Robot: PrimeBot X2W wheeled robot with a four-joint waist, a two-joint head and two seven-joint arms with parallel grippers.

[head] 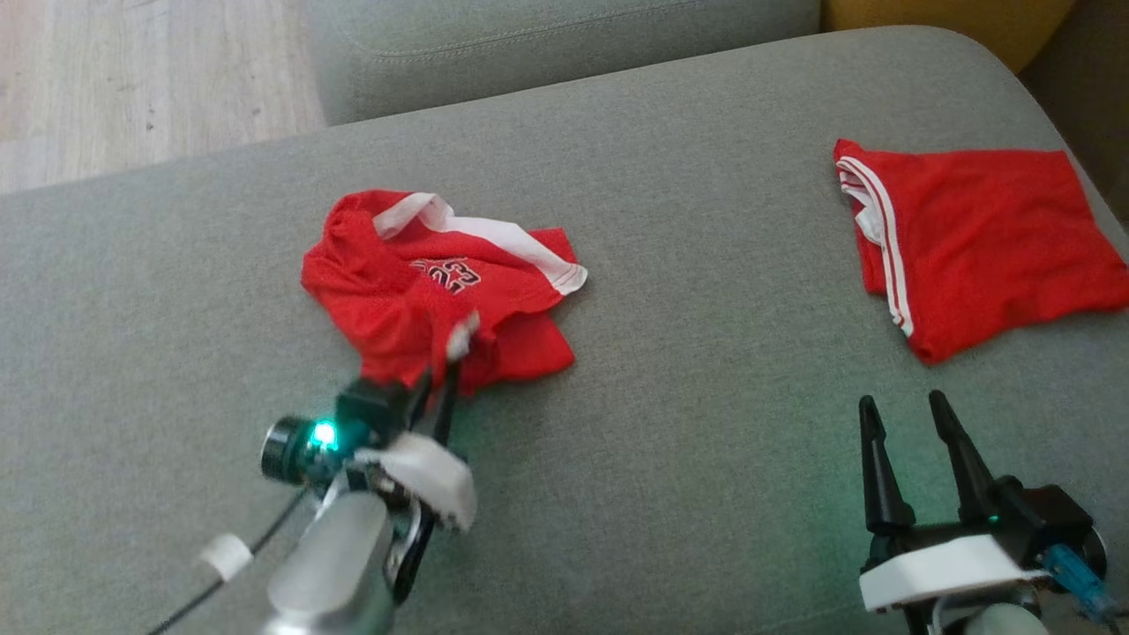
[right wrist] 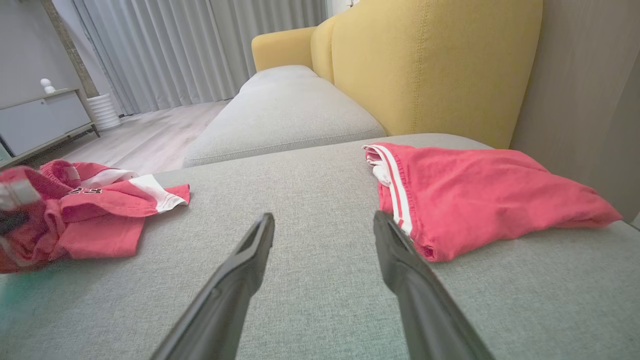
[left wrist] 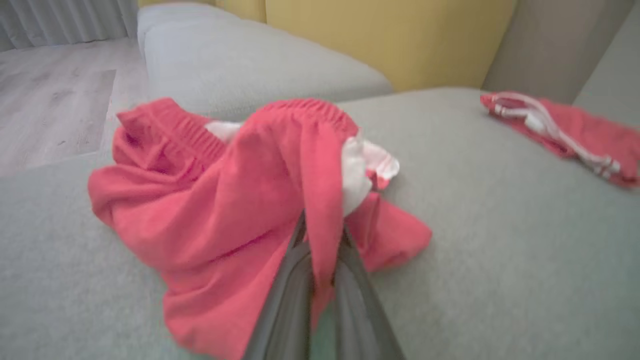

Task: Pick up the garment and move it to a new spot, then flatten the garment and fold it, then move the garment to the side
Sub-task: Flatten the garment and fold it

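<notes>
A crumpled red garment [head: 423, 291] with white trim and a dark printed logo lies left of centre on the grey cushion [head: 706, 370]. My left gripper [head: 441, 375] is shut on its near edge, and a fold of red cloth [left wrist: 320, 235] is pinched between the two dark fingers. The same garment [right wrist: 85, 210] shows at the left of the right wrist view. My right gripper [head: 908, 410] stands open at the lower right above bare cushion, its fingers [right wrist: 255, 240] spread apart with nothing between them.
A second red garment [head: 970, 238] with white stripes lies folded flat at the cushion's far right, also seen in both wrist views [right wrist: 475, 195] [left wrist: 560, 130]. A yellow sofa back [right wrist: 425, 65] rises behind. Wooden floor [head: 132, 79] lies beyond the cushion's far left edge.
</notes>
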